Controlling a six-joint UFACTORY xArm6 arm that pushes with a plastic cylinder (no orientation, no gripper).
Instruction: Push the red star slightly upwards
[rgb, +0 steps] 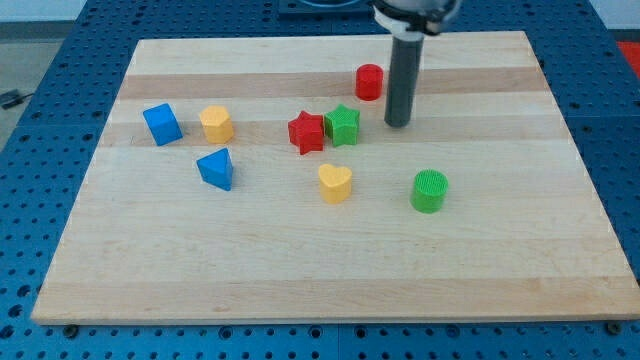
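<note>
The tip (398, 124) stands right of the green star (342, 124), which touches the red star (306, 132); no gripper present, so nothing is clenched. To push upward, it must approach from below.

I count eight blocks on my bench (300, 260). Two are red: one red star (306, 132) and one red cylinder (370, 81). Two are green: one green star (342, 125) and one green cylinder (430, 191). Two are yellow: one yellow heart (335, 183) and one yellow block (216, 124) of rounded, roughly hexagonal shape. Two are blue: one blue cube (162, 124) and one blue triangular block (216, 168). By shape, that makes two stars, two cylinders, one heart, one cube, one triangle and one rounded piece. One rod stands over them, with one end: my tip (398, 124).
</note>
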